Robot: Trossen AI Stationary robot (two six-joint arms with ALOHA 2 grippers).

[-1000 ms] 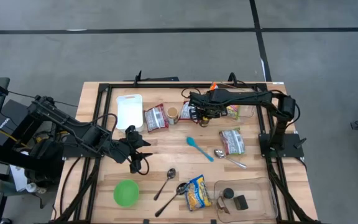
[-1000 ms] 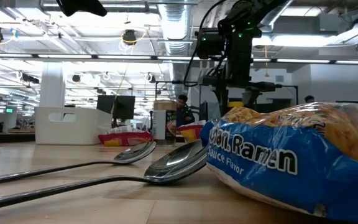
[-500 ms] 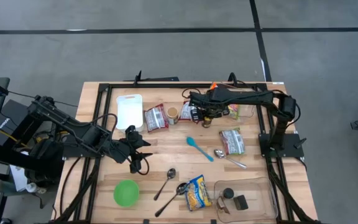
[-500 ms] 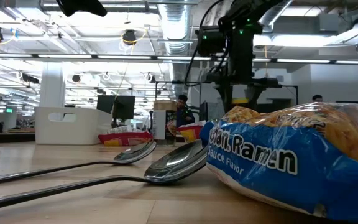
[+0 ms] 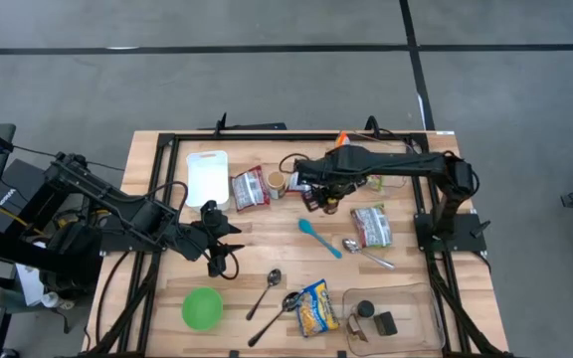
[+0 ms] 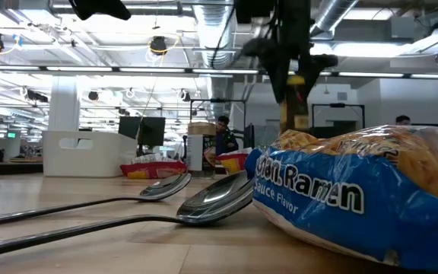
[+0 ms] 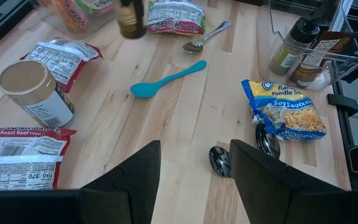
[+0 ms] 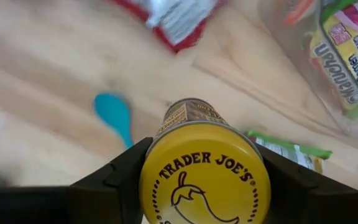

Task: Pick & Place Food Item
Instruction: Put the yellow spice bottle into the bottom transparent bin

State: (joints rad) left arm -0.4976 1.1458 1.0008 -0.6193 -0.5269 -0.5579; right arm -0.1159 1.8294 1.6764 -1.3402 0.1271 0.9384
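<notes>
A dark jar with a yellow "Trader Joe's" lid [image 8: 205, 182] hangs over the middle of the table, above the teal spatula [image 5: 318, 237]. My right gripper [image 5: 327, 198] is shut on it and points down. In the left wrist view the jar [image 7: 131, 17] shows blurred, and in the low view it hangs as a dark column [image 6: 295, 106]. My left gripper [image 7: 194, 180] waits open over the table's left part, above the spoons, with nothing between its fingers. My right gripper pinches the jar at its yellow lid [image 8: 151, 186], one finger [image 8: 114, 180] on each side of the lid's rim. The fingers come from above, pointing down. The jar hangs upright below them, lifted clear of the table.
On the table lie red ramen packets [image 5: 250, 187], a green-and-red one [image 5: 371, 225], a blue ramen packet [image 5: 316, 306], a brown-lidded tub [image 5: 276, 182], three metal spoons [image 5: 267, 288], a green bowl [image 5: 202, 308], a white tray [image 5: 207, 177] and a clear bin [image 5: 406, 313] near right.
My right gripper has risen with the jar and gone a little toward the table's near edge, rolling somewhat about its own axis. The jar now hangs higher, over the spatula's end. The left arm has kept still.
</notes>
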